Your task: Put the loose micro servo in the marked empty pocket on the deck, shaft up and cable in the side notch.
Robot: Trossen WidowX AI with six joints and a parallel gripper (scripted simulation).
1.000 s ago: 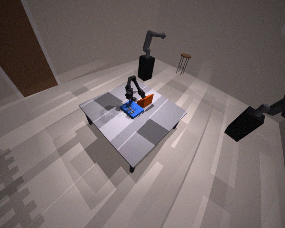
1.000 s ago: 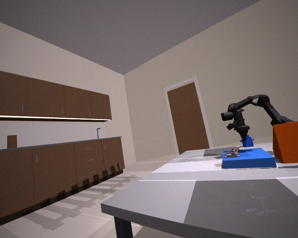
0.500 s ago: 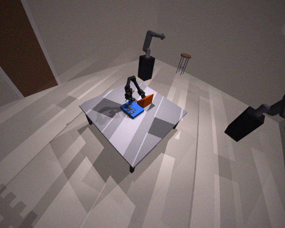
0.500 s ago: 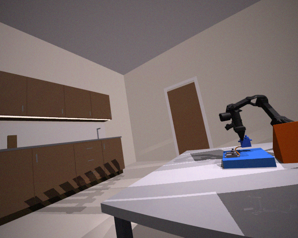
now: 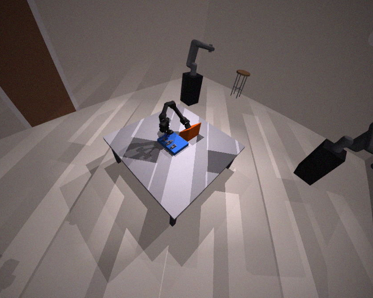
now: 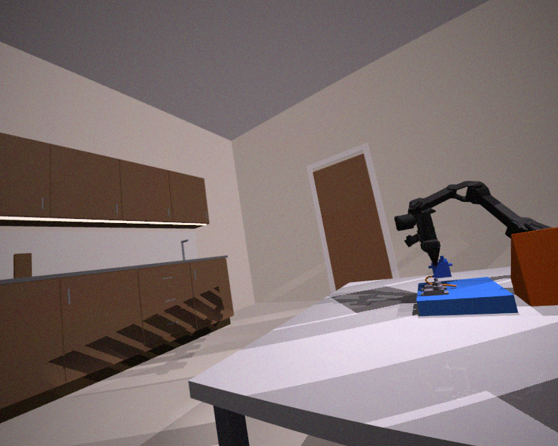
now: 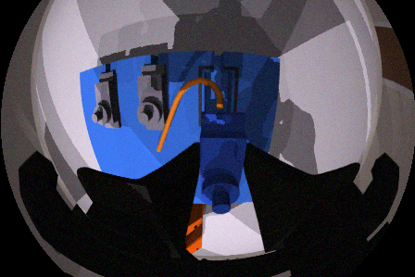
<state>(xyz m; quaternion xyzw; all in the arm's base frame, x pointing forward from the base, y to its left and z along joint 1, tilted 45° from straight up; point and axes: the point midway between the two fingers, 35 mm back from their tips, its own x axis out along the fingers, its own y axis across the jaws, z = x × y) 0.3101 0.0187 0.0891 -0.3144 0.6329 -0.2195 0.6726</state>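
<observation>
My gripper (image 6: pixel 435 263) (image 7: pixel 221 148) is shut on the blue micro servo (image 6: pixel 442 268) (image 7: pixel 223 156), holding it a little above the blue deck (image 5: pixel 181 143) (image 6: pixel 466 307) (image 7: pixel 125 151). The servo is slightly tilted in the exterior view; its output shaft (image 7: pixel 221 204) points up, towards the wrist camera. The dark-outlined pocket (image 7: pixel 236 91) shows just beyond the servo in the wrist view, partly hidden by the servo and its cable. The orange cable (image 7: pixel 200 81) arches from the servo's far end over the pocket's outline and bends left, its end free. The side notch is not clear.
Two grey servos (image 7: pixel 103 97) (image 7: pixel 150 93) sit in the deck, left of the pocket in the wrist view. An orange panel (image 5: pixel 193 131) (image 6: pixel 547 268) stands beside the deck on the table (image 5: pixel 180 189) (image 6: pixel 327 364), near the arm's base.
</observation>
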